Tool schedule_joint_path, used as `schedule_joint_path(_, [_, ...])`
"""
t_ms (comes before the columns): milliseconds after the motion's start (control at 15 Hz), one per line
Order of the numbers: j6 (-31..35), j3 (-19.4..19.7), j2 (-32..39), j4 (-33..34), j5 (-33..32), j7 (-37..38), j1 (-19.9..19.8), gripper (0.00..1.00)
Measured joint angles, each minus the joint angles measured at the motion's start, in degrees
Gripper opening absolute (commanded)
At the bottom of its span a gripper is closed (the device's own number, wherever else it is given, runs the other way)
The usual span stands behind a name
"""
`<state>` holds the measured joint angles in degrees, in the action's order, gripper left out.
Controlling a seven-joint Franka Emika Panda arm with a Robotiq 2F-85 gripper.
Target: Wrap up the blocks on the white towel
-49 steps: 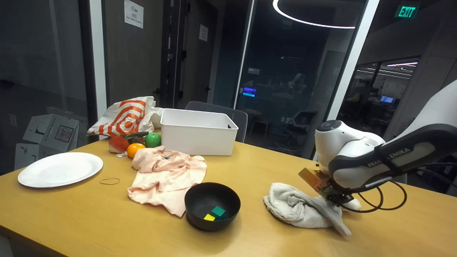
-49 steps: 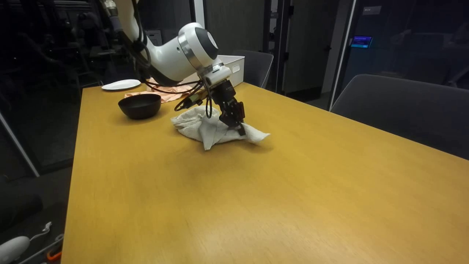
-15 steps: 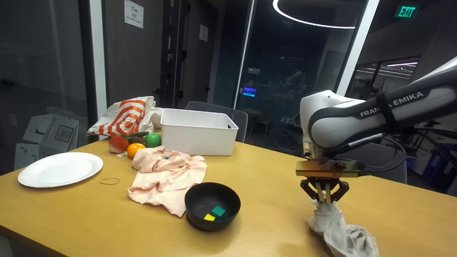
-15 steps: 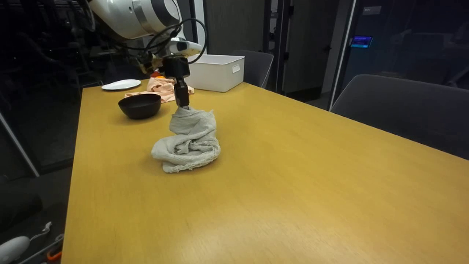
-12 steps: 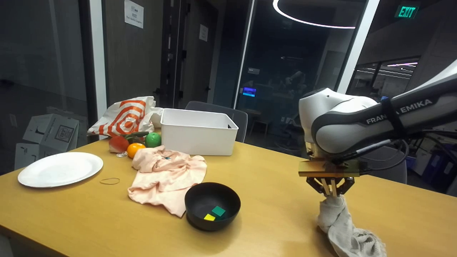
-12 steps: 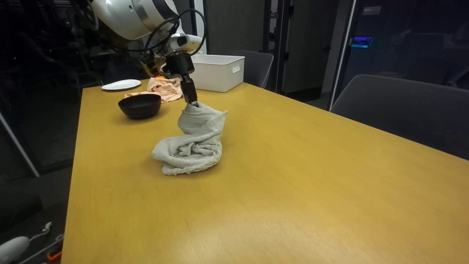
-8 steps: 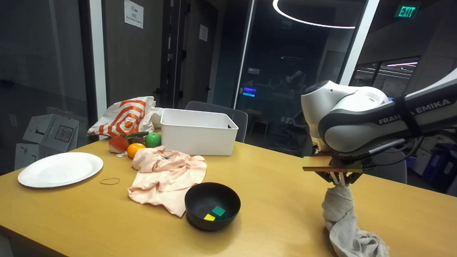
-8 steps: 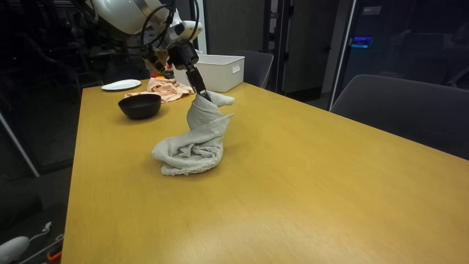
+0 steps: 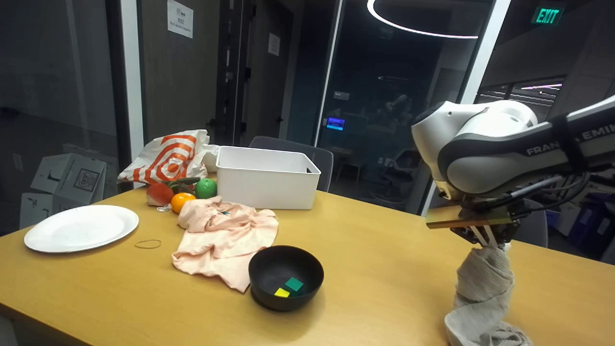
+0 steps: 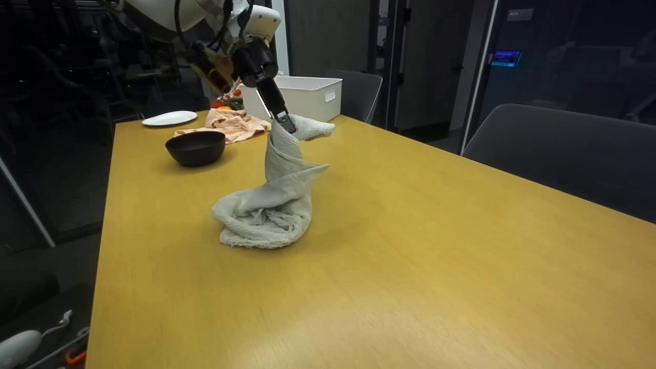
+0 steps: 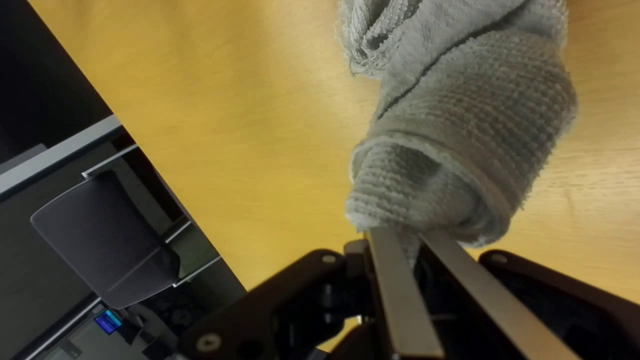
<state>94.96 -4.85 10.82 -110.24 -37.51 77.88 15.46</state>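
My tool (image 11: 404, 234) is clamped on a pinch of the white towel (image 11: 480, 110), its two flat, straight fingers (image 11: 401, 295) nearly together with fabric caught between them. Up close I see a ribbed weave rolled into an open-mouthed tube; lower down it twists like a column into a loose, frayed-edged coil resting on the smooth, yellowish wooden desk (image 10: 420, 266). I can't tell what the folds hold. My arm (image 9: 499, 158) is bent at the wrist above, so the tool slants steeply downward. Farther off, a round, matte black bowl (image 9: 276, 269) holds a square-faced green block (image 9: 294, 284) and, just beside it, a yellow block (image 9: 282, 292). Beyond the bowl, in an exterior view, I have a crumpled pinkish-beige cloth (image 9: 226, 235), then a ribbed, straight-sided white bin (image 9: 266, 187) and a crinkled bag (image 9: 170, 156).
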Motion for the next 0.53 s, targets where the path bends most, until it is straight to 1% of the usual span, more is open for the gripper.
schedule_joint_path(333, [-0.05, -0.25, 0.34, -1.03, 5.38, -7.85, -1.61, 0.05])
schedule_joint_path(533, [-1.18, -0.25, 0.67, -1.57, 7.85, -11.02, -2.43, 0.05])
